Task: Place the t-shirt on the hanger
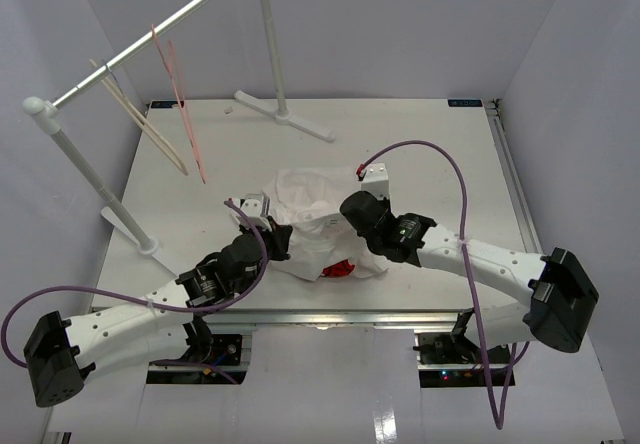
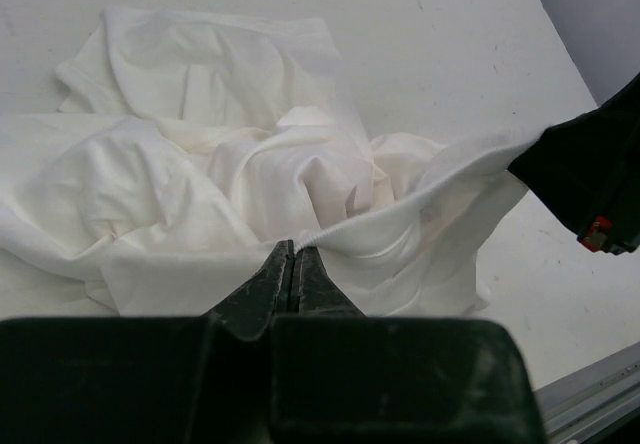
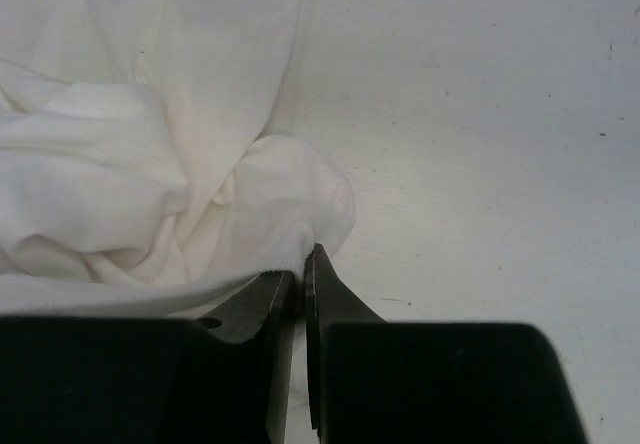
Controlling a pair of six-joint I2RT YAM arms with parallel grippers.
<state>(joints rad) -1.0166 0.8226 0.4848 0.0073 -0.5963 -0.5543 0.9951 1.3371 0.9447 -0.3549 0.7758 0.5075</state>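
Top external: crumpled t-shirt [image 1: 312,212], its gripped edge taut left-to-right between closed left fingers [image 2: 265,289] and closed right fingers [image 3: 335,299].

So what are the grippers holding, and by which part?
The left gripper and right gripper each pinch a hemmed edge of the white cloth t-shirt.

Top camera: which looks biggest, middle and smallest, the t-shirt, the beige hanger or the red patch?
1. t-shirt, a crumpled heap
2. beige hanger, long but thin; it hangs nearer the camera, so this place is unsure
3. red patch, clearly smallest
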